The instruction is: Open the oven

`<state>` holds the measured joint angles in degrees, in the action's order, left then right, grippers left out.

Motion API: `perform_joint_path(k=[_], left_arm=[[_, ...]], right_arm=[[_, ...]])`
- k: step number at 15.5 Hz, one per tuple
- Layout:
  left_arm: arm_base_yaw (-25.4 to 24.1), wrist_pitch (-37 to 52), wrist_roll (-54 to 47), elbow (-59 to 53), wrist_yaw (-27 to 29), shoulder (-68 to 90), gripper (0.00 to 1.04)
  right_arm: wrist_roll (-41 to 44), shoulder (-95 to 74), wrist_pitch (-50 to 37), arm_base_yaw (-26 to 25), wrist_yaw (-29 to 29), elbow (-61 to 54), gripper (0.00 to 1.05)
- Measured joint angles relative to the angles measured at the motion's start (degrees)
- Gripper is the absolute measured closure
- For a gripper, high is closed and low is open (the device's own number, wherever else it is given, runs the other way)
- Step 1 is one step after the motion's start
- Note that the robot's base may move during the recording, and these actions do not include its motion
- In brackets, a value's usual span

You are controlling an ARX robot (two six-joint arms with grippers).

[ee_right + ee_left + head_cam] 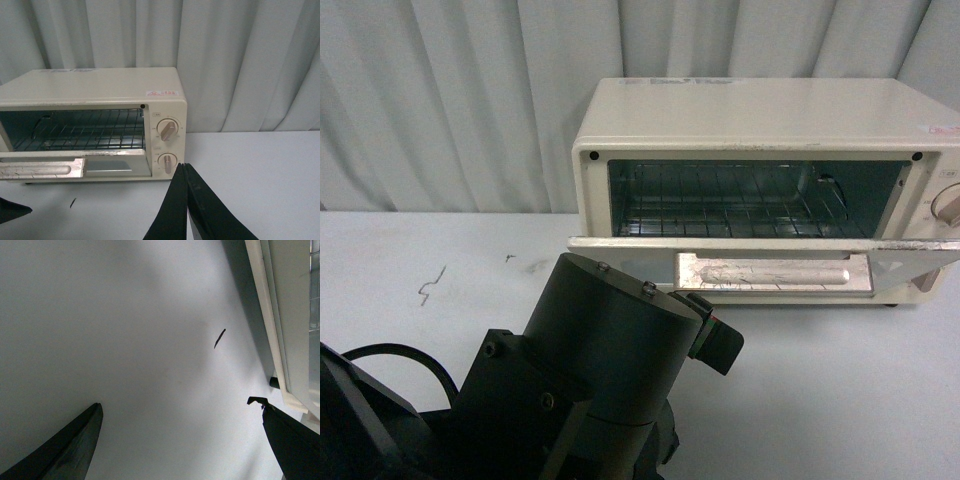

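**Door Was Down, but the Left Arm Sat Very Close**

The left arm (590, 350) was low over the gray table (400, 260), just in front of the oven (750, 110). The left gripper (176, 402) had its fingers (75, 445) spread wide, with nothing between them. One finger was just beside the edge of the door (770, 243). If that arm went up or forward, I think it could bump the door and flip it shut. It could also shove the whole oven back.

The oven sat at the back of the table, more to the right. Its long side ran left to right, and its open mouth faced the robot. The door lay almost flat and stuck out toward the robot, with the bar handle (765, 272) on its underside. The wire rack (720, 200) showed inside. The two knobs (168, 131) were at the right end. The right gripper (102, 192) was apart from the oven, in front of it, closed and holding nothing.
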<state>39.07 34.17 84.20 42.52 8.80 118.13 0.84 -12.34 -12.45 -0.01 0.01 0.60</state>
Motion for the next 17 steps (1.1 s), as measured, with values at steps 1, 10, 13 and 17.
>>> perform_joint_path(k=[1,10,13,17], left_arm=[[0.0,0.0,0.0,0.0,0.0,0.0,0.07],[0.0,0.0,0.0,0.0,0.0,0.0,0.07],[0.0,0.0,0.0,0.0,0.0,0.0,0.07],[0.0,0.0,0.0,0.0,0.0,0.0,0.07]], right_arm=[[0.0,0.9,0.8,0.0,0.0,0.0,1.03],[0.0,12.2,12.7,0.0,0.0,0.0,1.0],[0.0,12.2,12.7,0.0,0.0,0.0,0.59],[0.0,12.2,12.7,0.0,0.0,0.0,0.19]])
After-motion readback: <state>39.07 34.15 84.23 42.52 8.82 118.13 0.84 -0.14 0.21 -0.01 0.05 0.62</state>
